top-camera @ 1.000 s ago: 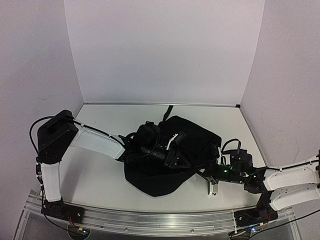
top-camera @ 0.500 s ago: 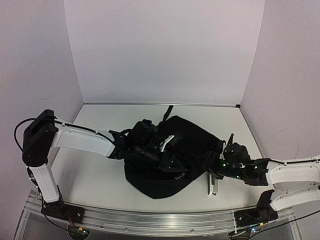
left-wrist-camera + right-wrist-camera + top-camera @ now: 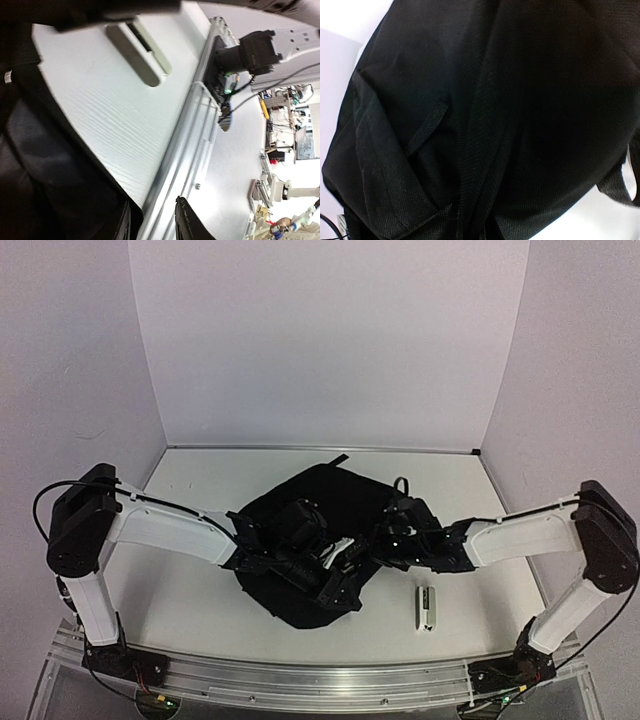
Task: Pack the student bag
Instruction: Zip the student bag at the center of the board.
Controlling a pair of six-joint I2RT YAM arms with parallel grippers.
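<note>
The student bag [image 3: 320,495], soft black fabric, lies crumpled mid-table. My left gripper [image 3: 340,585] sits low over the bag's near edge. In the left wrist view its jaws [image 3: 151,201] stand apart, showing the table rail between them. One finger rests against the bag's edge [image 3: 45,165]. My right gripper [image 3: 385,540] presses into the bag's right side. The right wrist view is filled with bunched black bag fabric [image 3: 520,100], with folds running to the bottom middle. The right fingers are hidden.
A pale oblong object [image 3: 427,605] lies on the white table to the right of the bag, also in the left wrist view as the pale oblong object [image 3: 139,54]. A strap [image 3: 335,460] trails toward the back wall. The metal rail [image 3: 200,125] runs along the near edge.
The right arm swung in from the near right to the bag's right side. The bag shifted left and back and changed shape. The left gripper moved toward the bag's near edge.
</note>
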